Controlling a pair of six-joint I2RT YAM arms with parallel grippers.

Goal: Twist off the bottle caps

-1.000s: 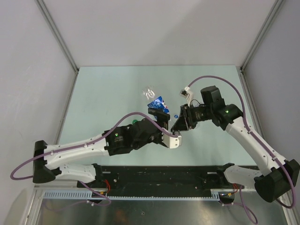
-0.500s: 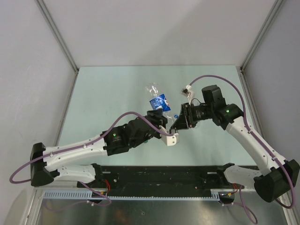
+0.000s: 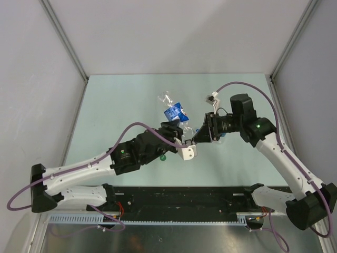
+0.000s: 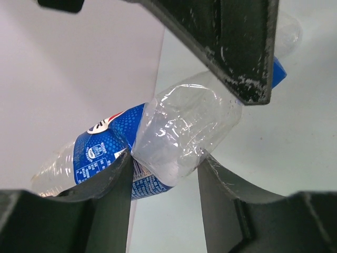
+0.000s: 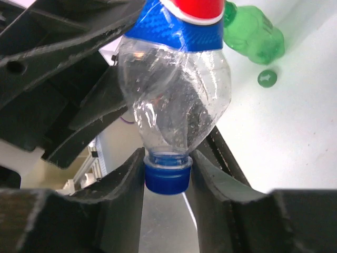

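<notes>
Pale green surface point(image 3: 116, 105) below; left gripper point(image 4: 164, 161) clamps an empty clear bottle point(image 4: 184, 132), right gripper point(image 5: 167, 158) pinches its blue cap point(image 5: 167, 178).

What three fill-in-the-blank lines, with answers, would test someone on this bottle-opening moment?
1. The right hand is shut on a cap that is ___.
2. The left hand clamps the bottle, which is ___ with a blue label.
3. A loose green cap lies on the table beside a second bottle, coloured ___.
Missing words: blue; clear; green.
</notes>
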